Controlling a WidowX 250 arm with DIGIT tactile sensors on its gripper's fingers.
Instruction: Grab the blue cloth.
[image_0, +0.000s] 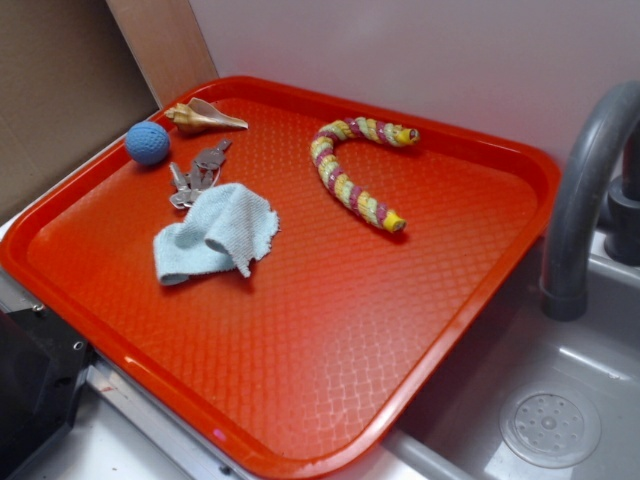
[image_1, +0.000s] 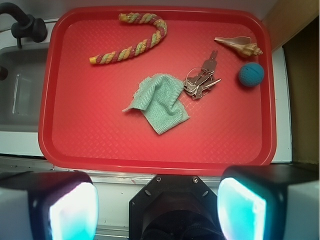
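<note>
Red tray (image_0: 470, 300) beside sink (image_0: 600, 400); blue cloth (image_0: 214, 236) crumpled; pincer (image_1: 157, 207) spread wide, empty.

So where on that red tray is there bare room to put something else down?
The wide stretch of red tray between the blue cloth and the faucet, below the rope toy, is bare. The far left corner is crowded: seashell, knitted ball, keys beside the cloth.
</note>
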